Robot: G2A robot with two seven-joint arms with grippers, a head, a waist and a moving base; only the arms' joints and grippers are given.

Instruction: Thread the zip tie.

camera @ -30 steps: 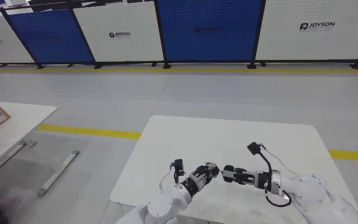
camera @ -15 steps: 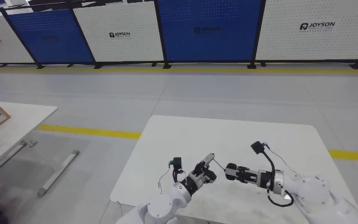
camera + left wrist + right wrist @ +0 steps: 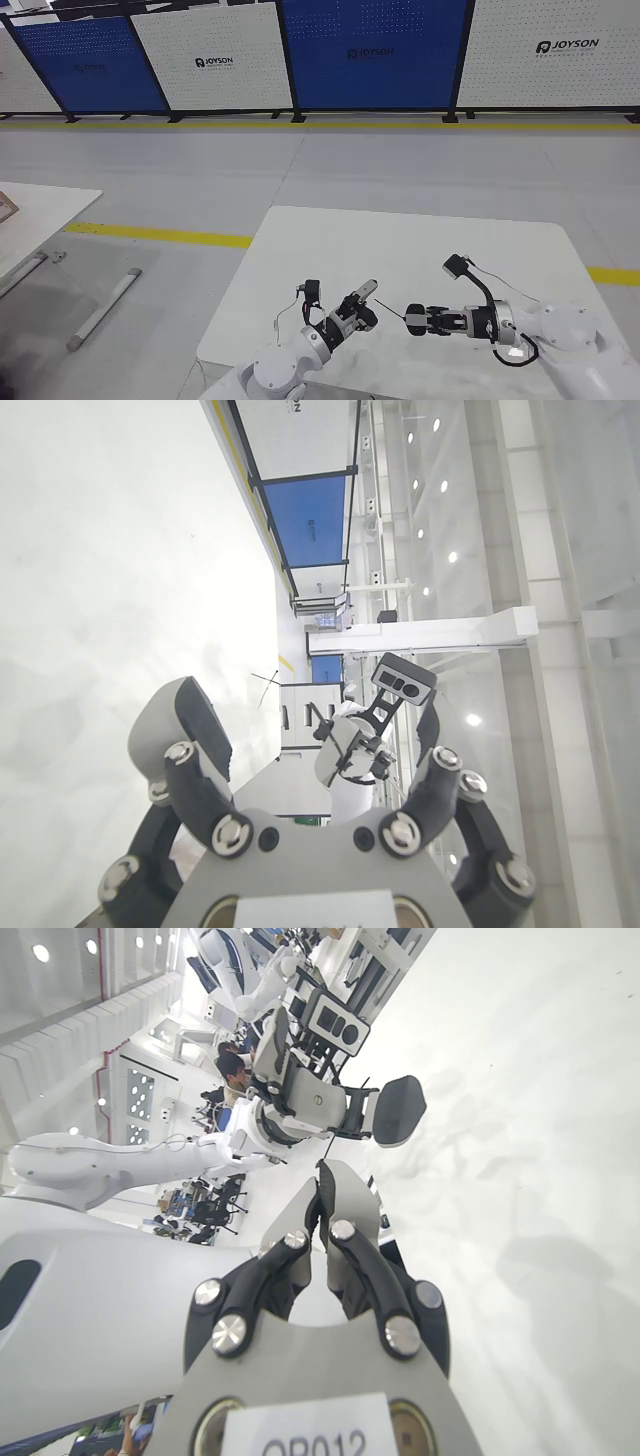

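Toward the near edge of the white desk point(image 3: 400, 240), both arms raised well above it and tip to tip, well apart from the far side. On the left, left gripper point(image 3: 368, 302) with fingers point(image 3: 200, 725) spread wide, nothing between them, mouth turned toward the other arm. Opposite, near it but apart, right gripper point(image 3: 320, 1178) with fingers pressed together, pinching the thin black zip tie point(image 3: 322, 727) near one end. Zip tie off the desk, held in the air, free length sticking out past the closed tips and slanting toward the gap between the open fingers. Touching neither pad there; far tip too thin to place exactly.
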